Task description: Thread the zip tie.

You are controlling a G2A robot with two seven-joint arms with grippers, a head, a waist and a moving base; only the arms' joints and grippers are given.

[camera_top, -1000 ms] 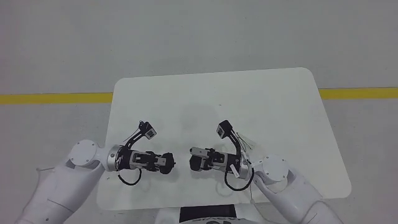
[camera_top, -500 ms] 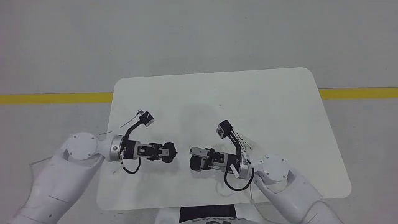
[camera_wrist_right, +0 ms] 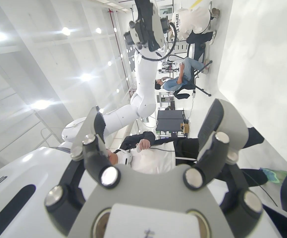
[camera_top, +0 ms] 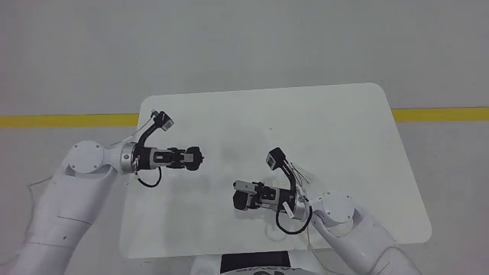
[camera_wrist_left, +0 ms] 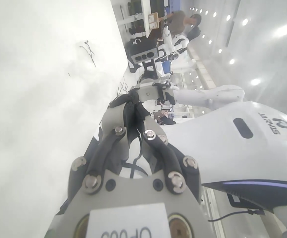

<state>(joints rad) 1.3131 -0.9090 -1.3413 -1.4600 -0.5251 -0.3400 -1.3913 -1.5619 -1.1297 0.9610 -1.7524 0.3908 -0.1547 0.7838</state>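
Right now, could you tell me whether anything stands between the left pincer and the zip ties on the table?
Nothing visible does. The left pincer hangs over the white table, the zip ties lie ahead of it on the tabletop, and the right pincer sits aside.

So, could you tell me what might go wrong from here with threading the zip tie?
1. The right gripper is open and empty, well apart from the left gripper, so lining up for threading could fail.
2. The left gripper looks shut, but whether it holds a tie is unclear; it may be gripping nothing.
3. The thin dark strands lying flat on the table may be hard to pinch.
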